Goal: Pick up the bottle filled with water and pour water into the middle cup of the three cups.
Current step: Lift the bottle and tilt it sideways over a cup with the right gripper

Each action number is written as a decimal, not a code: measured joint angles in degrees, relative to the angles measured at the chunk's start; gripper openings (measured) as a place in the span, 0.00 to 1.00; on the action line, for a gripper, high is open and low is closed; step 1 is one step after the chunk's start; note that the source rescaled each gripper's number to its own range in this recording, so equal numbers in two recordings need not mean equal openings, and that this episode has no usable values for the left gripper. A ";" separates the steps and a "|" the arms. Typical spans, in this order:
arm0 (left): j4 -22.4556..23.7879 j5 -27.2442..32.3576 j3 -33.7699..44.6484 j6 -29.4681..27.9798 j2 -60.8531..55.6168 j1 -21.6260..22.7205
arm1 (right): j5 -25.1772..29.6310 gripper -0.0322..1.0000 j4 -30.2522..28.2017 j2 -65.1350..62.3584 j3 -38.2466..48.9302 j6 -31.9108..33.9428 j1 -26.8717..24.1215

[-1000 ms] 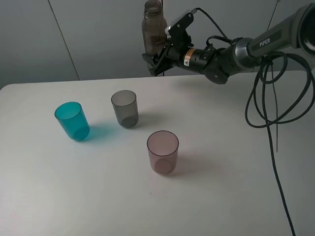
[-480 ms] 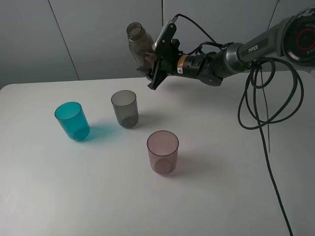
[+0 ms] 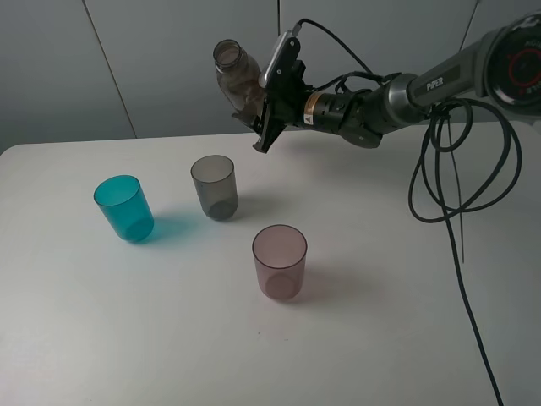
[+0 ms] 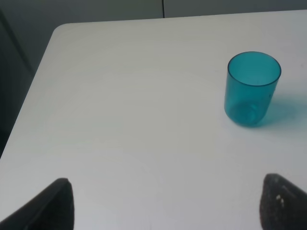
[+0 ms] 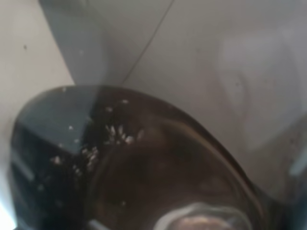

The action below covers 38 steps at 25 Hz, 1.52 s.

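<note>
My right gripper (image 3: 264,112) is shut on the smoky brown-grey bottle (image 3: 236,74) and holds it in the air, tilted with its open neck up and to the left, above and behind the smoky grey middle cup (image 3: 214,187). The bottle's dark body fills the right wrist view (image 5: 144,163). The teal cup (image 3: 123,207) stands to the left and the pinkish-mauve cup (image 3: 280,260) to the front right. My left gripper (image 4: 165,203) is open and empty, its fingertips (image 4: 53,206) low over the table short of the teal cup (image 4: 251,88).
The white table (image 3: 380,279) carries only the three cups. Black cables (image 3: 456,178) hang from the right arm over the table's right side. A grey wall stands behind the table.
My right gripper has swung the bottle left and tipped it from upright to tilted, its neck leaning left. Since half a second ago it barely moved. The cups have not moved.
</note>
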 joint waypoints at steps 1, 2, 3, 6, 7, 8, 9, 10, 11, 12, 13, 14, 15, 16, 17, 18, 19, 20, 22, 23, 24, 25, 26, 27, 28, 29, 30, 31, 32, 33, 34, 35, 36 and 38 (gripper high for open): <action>0.00 0.00 0.00 0.00 0.00 0.00 | -1.20 0.03 0.82 0.36 -0.08 -0.11 0.00; 0.00 0.00 0.00 0.00 0.00 0.00 | -2.56 0.03 1.76 0.66 -0.12 -0.51 0.00; 0.00 0.00 0.00 0.00 0.00 0.00 | -3.42 0.03 2.21 1.10 -0.12 -0.96 0.00; 0.00 0.00 0.00 -0.10 0.00 0.00 | -5.91 0.03 3.52 2.54 -0.66 -1.43 0.00; 0.00 0.00 0.00 -0.10 0.00 0.00 | -6.71 0.03 3.54 2.96 -1.05 -1.43 0.00; 0.00 0.00 0.00 -0.10 0.00 0.00 | -7.16 0.03 3.39 3.42 -1.55 -1.43 0.00; 0.00 0.00 0.00 -0.10 0.00 0.00 | -7.41 0.03 2.99 3.72 -2.24 -1.43 0.00; 0.00 0.00 0.00 -0.10 0.00 0.00 | -7.67 0.03 2.00 3.97 -3.00 -1.43 0.00; 0.00 0.00 0.00 -0.10 0.00 0.00 | -7.83 0.03 1.41 4.42 -3.68 -1.43 0.00; 0.00 0.00 0.00 -0.10 0.00 0.00 | -8.35 0.03 0.56 4.82 -4.56 -1.43 0.00; 0.00 0.00 0.00 -0.10 0.00 0.00 | -8.61 0.03 -0.32 5.10 -5.32 -1.43 0.00; 0.00 0.00 0.00 -0.10 0.00 0.00 | -8.84 0.03 -1.19 5.60 -6.02 -1.43 0.00; 0.00 0.00 0.00 -0.10 0.00 0.00 | -8.96 0.03 -1.97 6.18 -6.44 -1.43 -0.12; 0.00 0.00 0.00 -0.10 0.00 0.00 | -8.96 0.03 -2.81 6.62 -7.01 -1.43 -0.22; 0.00 0.00 0.00 -0.10 0.00 0.00 | -8.96 0.03 -3.86 7.13 -7.54 -1.43 -0.22; 0.00 0.00 0.00 -0.10 0.00 0.00 | -8.96 0.03 -4.49 7.64 -8.07 -1.59 -0.32; 0.00 0.00 0.00 -0.10 0.00 0.00 | -8.75 0.03 -5.37 7.98 -8.53 -1.69 -0.32; 0.00 0.00 0.00 -0.10 0.00 0.00 | -8.44 0.03 -5.83 8.21 -8.77 -2.15 -0.32; 0.00 0.00 0.00 -0.10 0.00 0.00 | -7.96 0.03 -6.75 8.60 -8.92 -3.34 -0.32; 0.00 0.00 0.00 -0.10 0.00 0.00 | -7.61 0.03 -7.24 8.84 -9.13 -3.82 -0.32; 0.00 0.00 0.00 -0.10 0.00 0.00 | -6.90 0.03 -7.80 8.88 -9.23 -4.62 -0.32; 0.00 0.00 0.00 -0.10 0.00 0.00 | -5.91 0.03 -8.38 9.02 -9.54 -4.87 -0.32; 0.00 0.00 0.00 -0.10 0.00 0.00 | -5.14 0.03 -8.98 9.25 -9.91 -5.33 -0.32; 0.00 0.00 0.00 -0.10 0.00 0.00 | -4.49 0.03 -9.11 9.49 -10.33 -5.65 -0.32; 0.00 0.00 0.00 -0.10 0.00 0.00 | -3.58 0.03 -9.44 9.49 -10.76 -5.71 -0.32; 0.00 0.00 0.00 -0.10 0.00 0.00 | -3.02 0.03 -9.72 9.49 -11.04 -5.81 -0.42; 0.00 0.00 0.00 -0.10 0.00 0.00 | -2.77 0.03 -9.85 9.49 -11.48 -6.14 -0.51; 0.00 0.00 0.00 -0.10 0.00 0.00 | -2.78 0.03 -9.85 9.49 -11.87 -6.57 -0.55; 0.00 0.00 0.00 -0.10 0.00 0.00 | -2.78 0.03 -9.85 9.49 -12.17 -7.13 -0.69; 0.00 0.00 0.00 -0.10 0.00 0.00 | -2.63 0.03 -9.85 9.49 -12.30 -7.54 -0.80; 0.00 0.00 0.00 -0.10 0.00 0.00 | -2.50 0.03 -9.85 9.49 -12.29 -7.89 -0.80; 0.00 0.00 0.00 -0.10 0.00 0.00 | -2.35 0.03 -9.85 9.49 -12.29 -8.59 -0.88; 0.00 0.00 0.00 -0.10 0.00 0.00 | -2.22 0.03 -9.85 9.49 -12.29 -9.00 -0.88; 0.00 0.00 0.00 -0.10 0.00 0.00 | -1.81 0.03 -9.97 9.49 -12.29 -10.05 -0.88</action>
